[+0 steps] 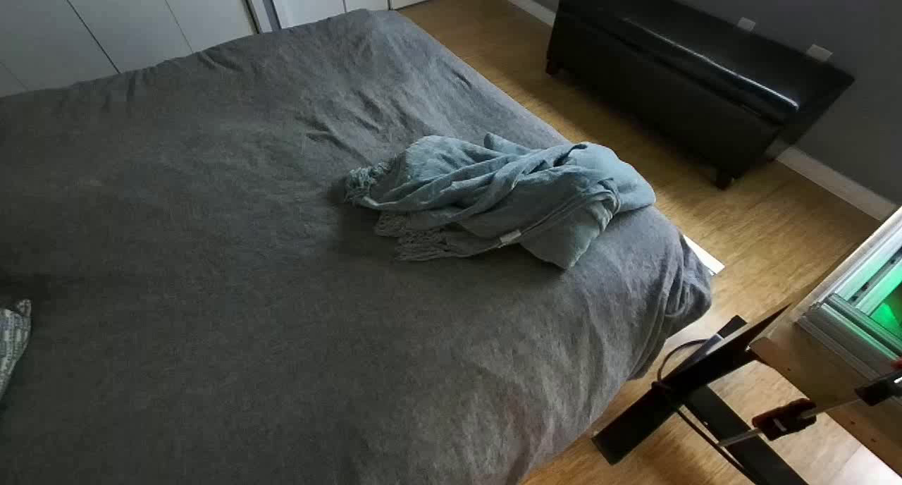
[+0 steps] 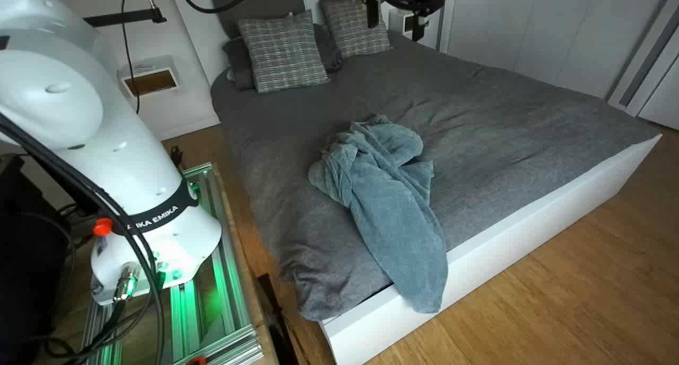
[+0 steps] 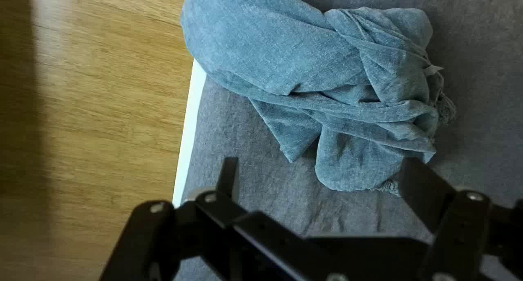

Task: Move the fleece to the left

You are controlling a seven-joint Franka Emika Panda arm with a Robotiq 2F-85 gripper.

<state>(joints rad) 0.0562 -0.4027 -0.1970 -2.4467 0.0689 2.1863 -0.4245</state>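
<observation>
Fingers: spread wide, pinching nothing.
Fleece: on bed, below the fingertips, mostly ahead of them in wrist view; apart.
Fleece long axis: roughly parallel to the fingertip-to-fingertip line.
Reach (judged): forward, down; closing likely bunches it lengthwise.

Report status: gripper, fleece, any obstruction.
Gripper open, empty. Fleece bunched on bed, one end over white frame. No obstruction seen between them in wrist view.

A black bench gleamed by a grey wall; the floor was wooden; the panels were white.
</observation>
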